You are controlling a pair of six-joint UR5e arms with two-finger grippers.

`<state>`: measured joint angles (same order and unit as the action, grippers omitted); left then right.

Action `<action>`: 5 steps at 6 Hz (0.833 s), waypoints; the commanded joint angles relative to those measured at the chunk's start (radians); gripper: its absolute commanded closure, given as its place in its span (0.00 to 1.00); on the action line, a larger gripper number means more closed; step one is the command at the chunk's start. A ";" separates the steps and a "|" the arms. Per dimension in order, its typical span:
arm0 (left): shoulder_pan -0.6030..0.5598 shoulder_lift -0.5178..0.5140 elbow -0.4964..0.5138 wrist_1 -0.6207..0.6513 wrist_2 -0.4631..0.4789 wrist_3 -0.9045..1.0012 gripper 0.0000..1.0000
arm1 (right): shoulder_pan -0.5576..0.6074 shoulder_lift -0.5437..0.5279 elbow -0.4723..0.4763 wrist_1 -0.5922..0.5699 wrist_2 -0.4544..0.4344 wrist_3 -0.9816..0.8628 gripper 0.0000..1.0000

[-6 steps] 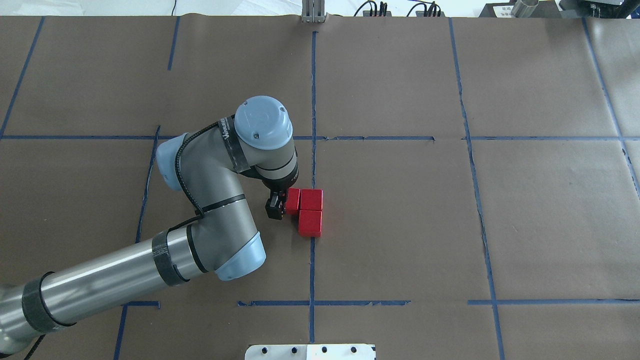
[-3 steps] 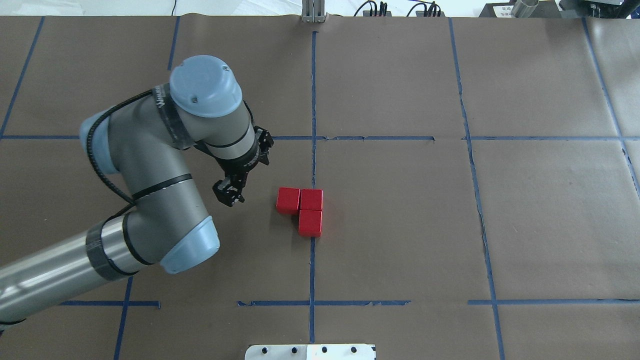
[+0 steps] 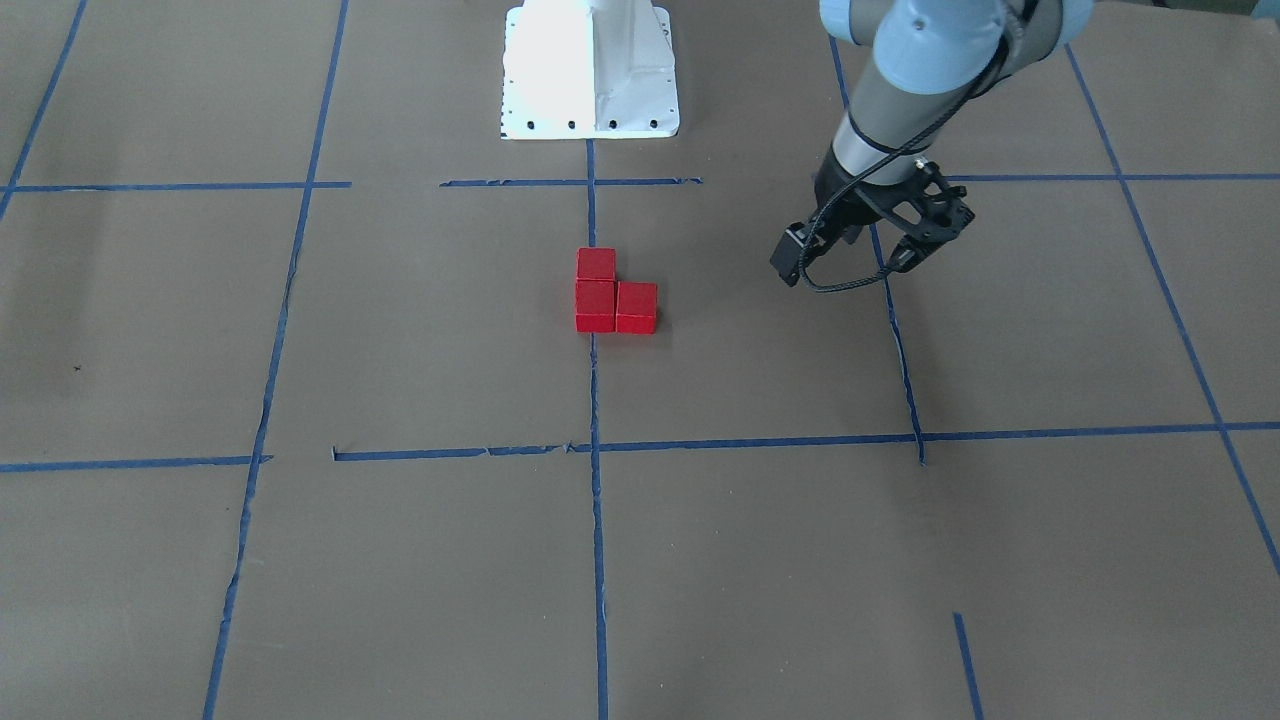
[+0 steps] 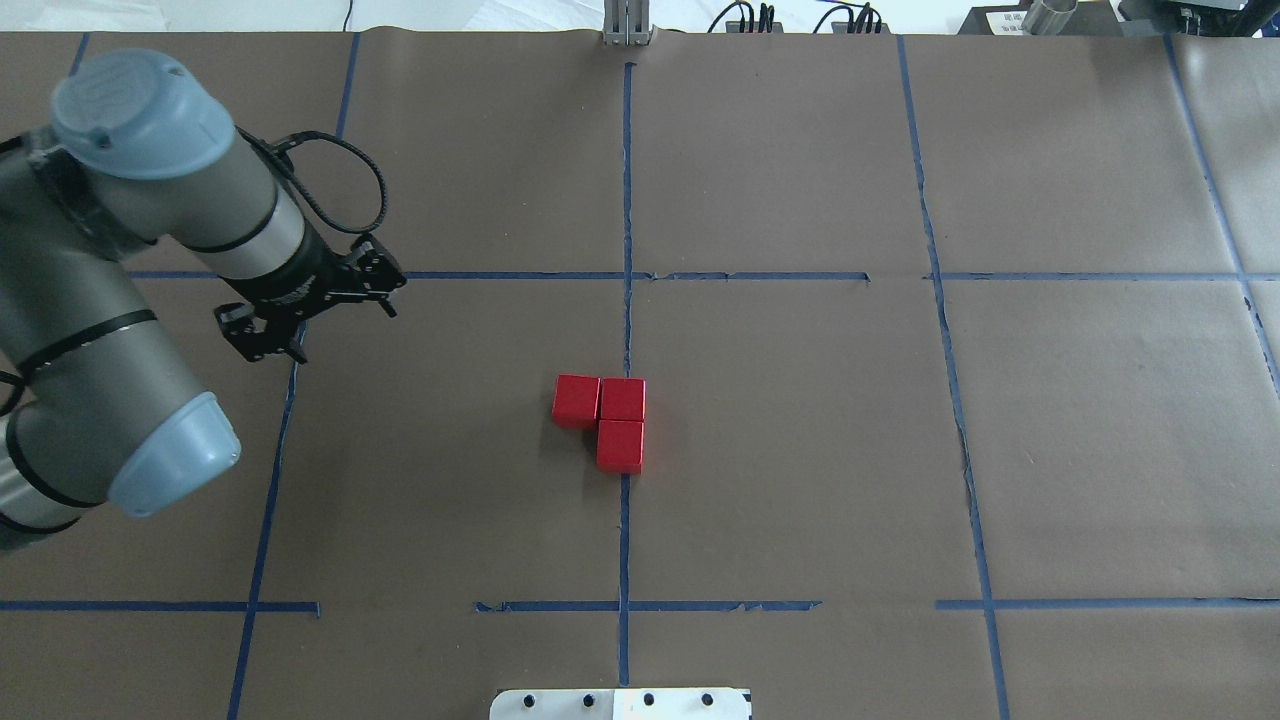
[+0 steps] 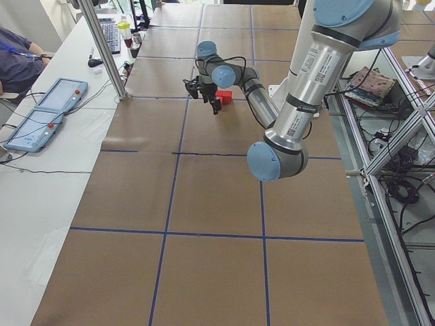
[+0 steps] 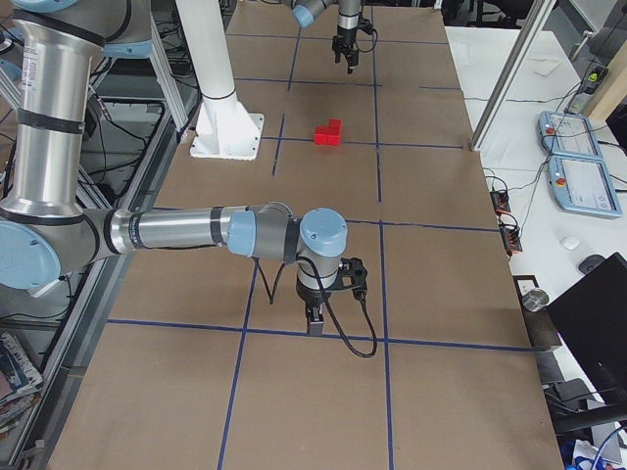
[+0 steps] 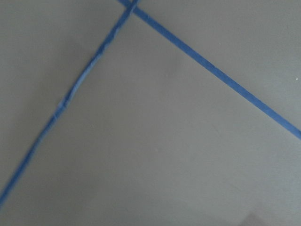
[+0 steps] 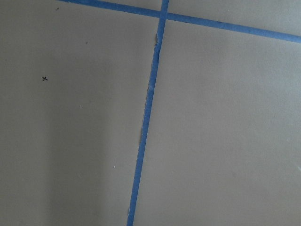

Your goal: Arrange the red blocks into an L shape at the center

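Observation:
Three red blocks lie touching in an L on the brown paper at the table's center, one [image 4: 576,401] left of the corner block [image 4: 623,399] and one [image 4: 620,446] nearer the robot. They also show in the front-facing view [image 3: 596,300]. My left gripper [image 4: 315,312] [image 3: 882,245] hangs open and empty above the table, far to the left of the blocks. My right gripper [image 6: 317,315] shows only in the exterior right view, well above the paper far from the blocks. I cannot tell if it is open or shut.
Blue tape lines [image 4: 626,250] divide the paper into squares. The white robot base plate [image 3: 590,70] sits at the near edge. A metal post [image 4: 626,25] stands at the far edge. Teach pendants [image 5: 47,112] lie on the side table.
My left gripper let go of the leftmost red block and moved away left and upward. The three blocks stay in the L.

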<state>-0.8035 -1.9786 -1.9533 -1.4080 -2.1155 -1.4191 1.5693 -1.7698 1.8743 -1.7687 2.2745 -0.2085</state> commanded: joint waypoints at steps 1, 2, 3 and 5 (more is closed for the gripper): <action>-0.192 0.158 0.000 -0.002 -0.015 0.647 0.00 | 0.000 0.000 0.000 0.000 0.000 0.000 0.00; -0.300 0.212 0.025 -0.003 -0.026 0.919 0.00 | 0.000 0.000 -0.003 0.000 0.014 0.000 0.00; -0.406 0.262 0.081 -0.012 -0.114 1.139 0.00 | 0.000 -0.002 -0.004 0.000 0.025 0.000 0.00; -0.610 0.409 0.142 -0.046 -0.139 1.471 0.00 | 0.000 -0.005 -0.004 0.000 0.025 0.000 0.00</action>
<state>-1.3141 -1.6452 -1.8368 -1.4315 -2.2428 -0.1062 1.5693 -1.7728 1.8701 -1.7687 2.2985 -0.2086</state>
